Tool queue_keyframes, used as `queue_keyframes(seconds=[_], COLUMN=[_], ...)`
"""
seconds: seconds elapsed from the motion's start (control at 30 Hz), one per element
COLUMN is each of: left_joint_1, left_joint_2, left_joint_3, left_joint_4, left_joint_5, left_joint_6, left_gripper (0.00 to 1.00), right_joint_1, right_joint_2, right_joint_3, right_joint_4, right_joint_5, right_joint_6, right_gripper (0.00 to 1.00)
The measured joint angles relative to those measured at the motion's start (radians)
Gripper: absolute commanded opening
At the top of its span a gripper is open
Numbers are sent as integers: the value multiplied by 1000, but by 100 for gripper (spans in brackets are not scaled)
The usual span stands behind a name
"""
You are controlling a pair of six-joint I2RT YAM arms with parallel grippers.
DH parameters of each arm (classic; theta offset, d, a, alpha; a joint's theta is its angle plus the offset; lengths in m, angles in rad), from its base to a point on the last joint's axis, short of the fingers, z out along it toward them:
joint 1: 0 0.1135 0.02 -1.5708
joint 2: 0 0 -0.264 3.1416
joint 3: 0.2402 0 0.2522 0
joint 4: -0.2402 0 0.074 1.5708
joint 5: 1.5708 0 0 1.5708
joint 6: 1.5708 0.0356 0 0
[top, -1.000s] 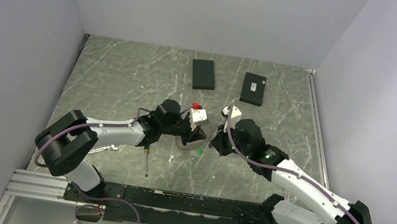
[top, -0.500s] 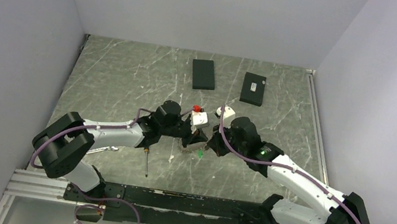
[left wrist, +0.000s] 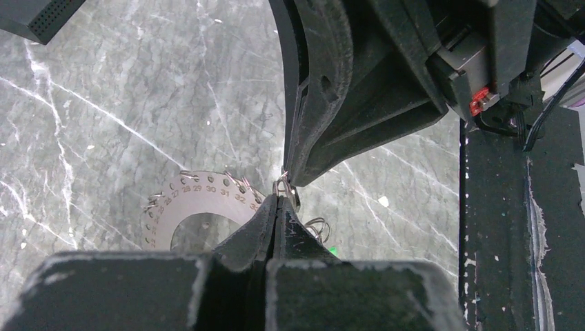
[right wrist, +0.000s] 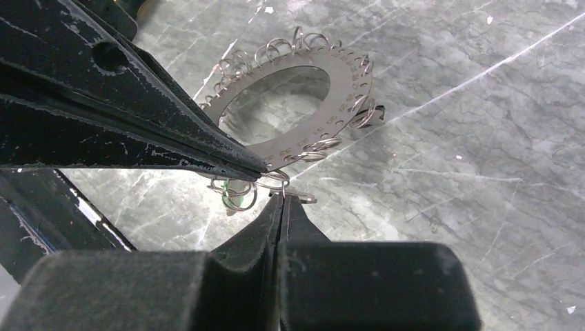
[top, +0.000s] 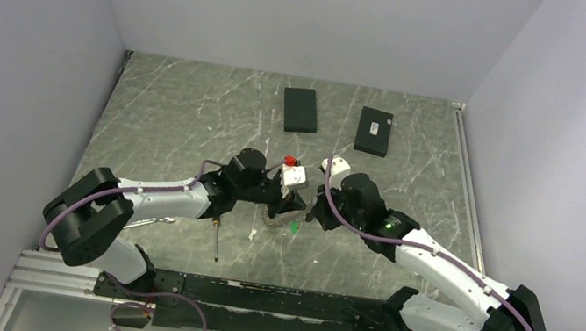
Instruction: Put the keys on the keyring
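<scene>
The keyring (right wrist: 347, 88), a flat grey numbered disc with wire loops round its rim, hangs tilted above the marble between both grippers. My left gripper (left wrist: 278, 201) is shut on its rim; in the right wrist view its fingers (right wrist: 138, 117) end at the disc's edge. My right gripper (right wrist: 283, 198) is shut on a small wire ring (right wrist: 283, 191) just under that edge. A short silver piece (right wrist: 303, 200) sticks out beside it; I cannot tell whether it is a key. The green tag (top: 295, 227) dangles below. No black-headed keys show plainly.
A black-and-yellow screwdriver (top: 215, 238) and silver wrenches (top: 159, 219) lie on the marble by the left arm. Two black boxes (top: 300, 109) (top: 373, 131) sit at the back. The black base rail (left wrist: 514, 227) runs along the near edge.
The right gripper has moved slightly left; the two tips are still close together at the keyring. The left arm shifted slightly.
</scene>
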Motion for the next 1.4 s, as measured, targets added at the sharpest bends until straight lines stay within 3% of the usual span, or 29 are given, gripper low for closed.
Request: queue_keyframes(seconds=[0.53, 1.4], left_joint_1=[-4, -5], left_joint_2=[0, -59], left_joint_3=[0, -2], left_joint_4=[-5, 2], left_joint_5=[9, 15], left_joint_6=[6, 14], left_gripper=[0, 0], right_joint_1=[-4, -32], right_joint_2=[-39, -56], right_joint_3=[3, 3], right_joint_4=[2, -1], right_joint_5=[-62, -36], right_joint_6=[-16, 18], right_gripper=[0, 0])
